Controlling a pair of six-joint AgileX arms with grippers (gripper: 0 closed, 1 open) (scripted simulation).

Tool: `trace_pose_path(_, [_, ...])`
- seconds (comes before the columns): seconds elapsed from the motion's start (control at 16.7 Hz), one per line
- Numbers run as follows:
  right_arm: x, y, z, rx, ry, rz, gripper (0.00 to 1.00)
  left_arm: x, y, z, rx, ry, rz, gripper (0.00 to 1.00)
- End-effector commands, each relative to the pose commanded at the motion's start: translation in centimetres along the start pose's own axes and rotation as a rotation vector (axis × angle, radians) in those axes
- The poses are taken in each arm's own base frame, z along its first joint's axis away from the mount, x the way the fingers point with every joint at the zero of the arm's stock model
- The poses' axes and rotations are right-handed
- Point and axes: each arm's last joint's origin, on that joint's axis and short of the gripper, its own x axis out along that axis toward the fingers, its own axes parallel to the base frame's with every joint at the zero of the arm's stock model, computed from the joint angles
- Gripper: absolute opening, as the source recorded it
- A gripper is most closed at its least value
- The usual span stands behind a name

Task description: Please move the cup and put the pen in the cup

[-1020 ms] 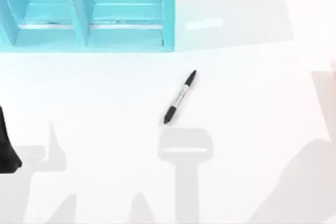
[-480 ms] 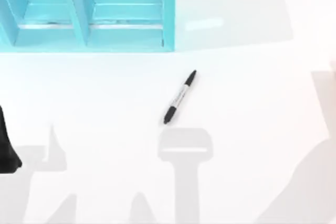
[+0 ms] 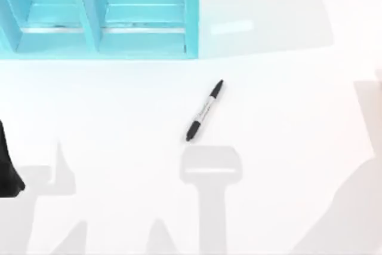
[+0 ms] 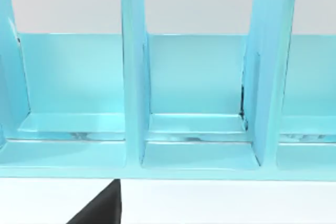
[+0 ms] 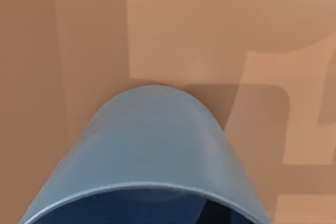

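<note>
The pen (image 3: 204, 110), grey-white with a black cap and a black end, lies slanted on the white table (image 3: 286, 117) near its middle, with nothing touching it. The blue cup (image 5: 149, 156) sits very close under my right wrist camera, its round rim nearest the lens and a brown surface (image 5: 94, 35) beyond it. Something dark (image 5: 212, 211) shows just inside the rim. I cannot tell whether the cup is held or standing. A black part of my left arm (image 3: 8, 168) sits at the table's left edge, far from the pen.
A large turquoise shelf unit (image 3: 98, 13) with upright dividers stands at the table's back left and is also seen close up as the shelf unit (image 4: 197, 82) in the left wrist view. Grey shadows lie across the front of the table.
</note>
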Motion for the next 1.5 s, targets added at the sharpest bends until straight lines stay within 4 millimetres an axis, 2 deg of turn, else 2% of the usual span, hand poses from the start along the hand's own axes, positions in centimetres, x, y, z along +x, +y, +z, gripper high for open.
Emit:
trace_pose_path(0.18, [0.0, 0.0, 0.0, 0.000, 0.000, 0.000, 0.02, 0.0, 0.0, 0.0, 0.000, 0.000, 0.000, 1.00])
trace_pose_path(0.24, [0.0, 0.0, 0.0, 0.000, 0.000, 0.000, 0.00, 0.0, 0.0, 0.0, 0.000, 0.000, 0.000, 1.00])
trace_pose_path(0.84, [-0.4, 0.4, 0.2, 0.002, 0.000, 0.000, 0.00, 0.0, 0.0, 0.0, 0.000, 0.000, 0.000, 1.00])
trace_pose_path(1.02, [-2.9, 2.9, 1.3, 0.004, 0.007, 0.003, 0.00, 0.0, 0.0, 0.0, 0.000, 0.000, 0.000, 1.00])
trace_pose_path(1.2, [-7.2, 7.2, 2.0, 0.002, 0.013, 0.004, 0.00, 0.0, 0.0, 0.0, 0.000, 0.000, 0.000, 1.00])
trace_pose_path(1.38, [-11.8, 11.8, 1.3, 0.001, 0.013, 0.000, 0.00, 0.0, 0.0, 0.0, 0.000, 0.000, 0.000, 1.00])
trace_pose_path(1.5, [-14.0, 14.1, 0.5, 0.000, 0.005, -0.001, 0.00, 0.0, 0.0, 0.0, 0.000, 0.000, 0.000, 1.00])
